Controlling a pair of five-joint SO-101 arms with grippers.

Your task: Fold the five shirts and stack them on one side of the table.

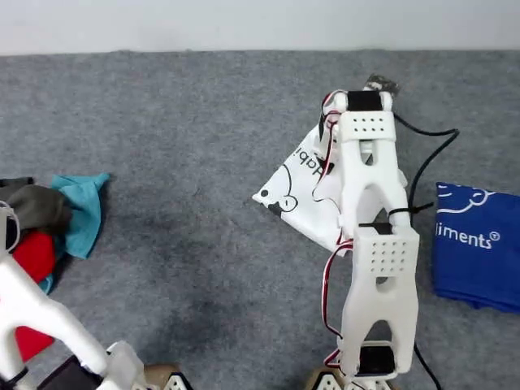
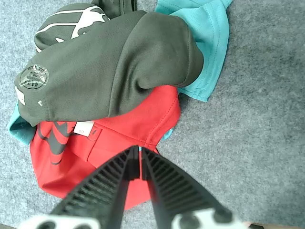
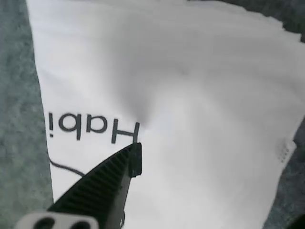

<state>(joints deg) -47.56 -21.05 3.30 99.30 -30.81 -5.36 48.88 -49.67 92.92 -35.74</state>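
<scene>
Left gripper (image 2: 138, 157) closed, ribbed black fingers (image 2: 112, 179) pressed together along their length, nothing visibly caught between them. Tips poised over the near part of a crumpled red knit shirt (image 2: 119, 143) with a white neck label.

Draped over that red shirt, a bunched dark grey-black shirt (image 2: 109, 71) with pale printed marks. Beneath and to the right of both, a teal mesh shirt (image 2: 205, 38), one corner sticking out on the pile's other side as well. All three in one heap at the left edge of the grey felt-like table top (image 1: 187, 122), white left arm (image 1: 41, 317) rising from the near left corner.

Right gripper (image 3: 135, 155) low over a rumpled white shirt with black lettering and a cartoon print (image 1: 288, 191); how far open, cannot tell; touching the cloth or just above it, unclear too. That white shirt right of centre, toward the far side, partly under the outstretched white right arm (image 1: 378, 268).

Further right, apart from the white one, a folded royal-blue shirt with white print (image 1: 479, 244), flat at the table's right edge.
</scene>
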